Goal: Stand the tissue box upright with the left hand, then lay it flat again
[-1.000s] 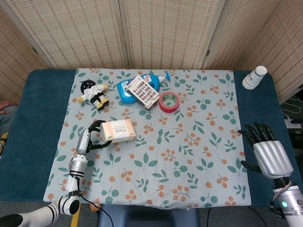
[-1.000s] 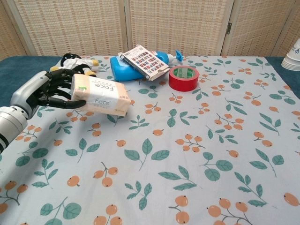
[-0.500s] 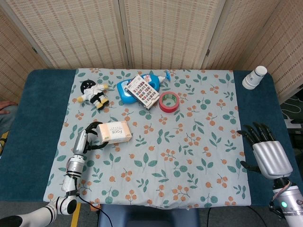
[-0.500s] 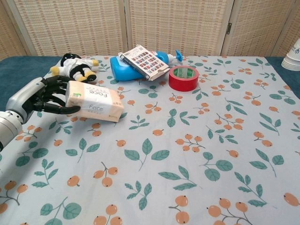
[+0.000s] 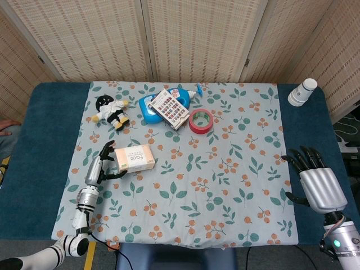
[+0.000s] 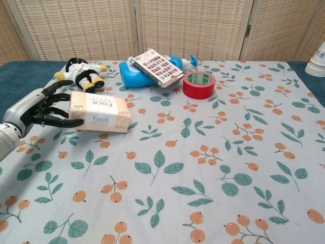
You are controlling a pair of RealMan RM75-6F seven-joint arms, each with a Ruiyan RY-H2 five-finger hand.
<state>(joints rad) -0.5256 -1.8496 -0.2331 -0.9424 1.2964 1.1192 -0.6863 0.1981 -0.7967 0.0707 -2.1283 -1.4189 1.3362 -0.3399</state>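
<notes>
The tissue box [image 5: 134, 158] is tilted just over the floral cloth [image 5: 225, 191], the left hand [image 5: 98, 169] holding its end.

Left hand [image 6: 38, 109] low at table's left, fingers spread.
Thumb stretched forward, forearm angling back toward the near edge; right hand [image 5: 318, 183] raised, palm down, fingers apart, holding nothing.

This looks like a staged test corner rather than a lived-in room: woven folding screens [image 5: 197, 39] close in right behind the table [image 5: 34, 146], and a leaf-and-berry cloth [image 5: 225, 169] covers its middle, household oddments gathered at the screen side.
</notes>
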